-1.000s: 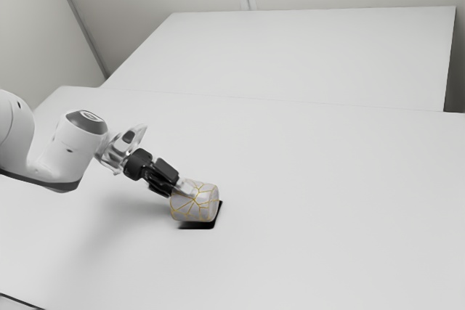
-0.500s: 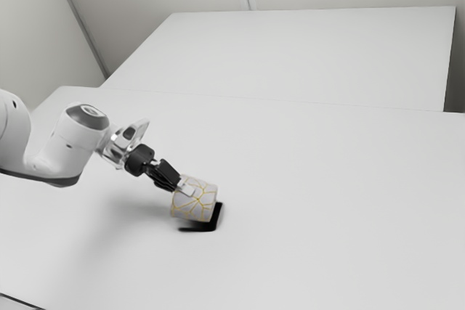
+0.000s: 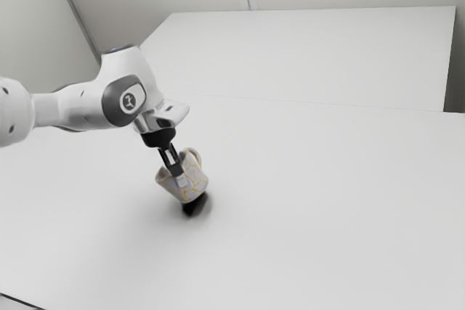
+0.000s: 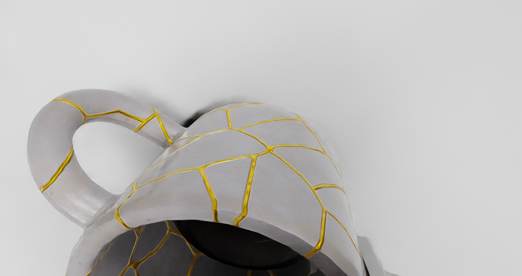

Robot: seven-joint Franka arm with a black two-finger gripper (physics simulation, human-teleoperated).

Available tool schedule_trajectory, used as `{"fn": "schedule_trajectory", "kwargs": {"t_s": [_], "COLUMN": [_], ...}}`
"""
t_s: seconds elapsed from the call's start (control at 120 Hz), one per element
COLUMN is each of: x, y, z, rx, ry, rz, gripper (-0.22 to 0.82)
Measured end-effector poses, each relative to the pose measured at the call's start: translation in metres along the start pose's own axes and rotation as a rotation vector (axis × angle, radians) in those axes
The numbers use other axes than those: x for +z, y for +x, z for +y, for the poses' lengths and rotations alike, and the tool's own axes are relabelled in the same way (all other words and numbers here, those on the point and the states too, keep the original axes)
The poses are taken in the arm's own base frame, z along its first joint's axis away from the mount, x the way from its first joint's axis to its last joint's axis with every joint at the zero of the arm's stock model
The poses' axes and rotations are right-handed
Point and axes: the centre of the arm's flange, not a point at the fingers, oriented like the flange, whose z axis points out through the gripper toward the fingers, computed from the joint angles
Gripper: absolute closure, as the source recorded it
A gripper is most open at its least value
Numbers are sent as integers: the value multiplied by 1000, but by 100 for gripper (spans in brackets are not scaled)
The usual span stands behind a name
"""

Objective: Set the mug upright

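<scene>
The gripper reaches down over the mug in the exterior view and is shut on its body, with a pale fingertip against the near wall. The mug is whitish with gold crack lines. It leans, its mouth toward the exterior view's upper left and its base toward the lower right, with the handle on the upper right side. In the wrist view the mug shows its handle, outer wall and dark inside. Part of one finger of the gripper shows beside its wall; the other is hidden.
A broad white table lies under the mug, with a dark shadow close below the base. Another white surface stands behind it, and pale walls rise beyond.
The mug has turned from lying nearly on its side to a leaning pose, mouth higher, handle now visible. My hand has swung up to a steeper angle along with it.
</scene>
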Motion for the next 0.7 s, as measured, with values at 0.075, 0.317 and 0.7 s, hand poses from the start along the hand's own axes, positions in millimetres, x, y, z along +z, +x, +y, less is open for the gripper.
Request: {"fn": "schedule_trajectory", "kwargs": {"t_s": [0.075,0.317,0.7], "x": [0,8,21], "y": [5,10,16], "z": [1,-1,6], "rx": [17,22,32], "ry": [67,181,227], "rz": [-7,-15,-91], "gripper": [79,78,71]}}
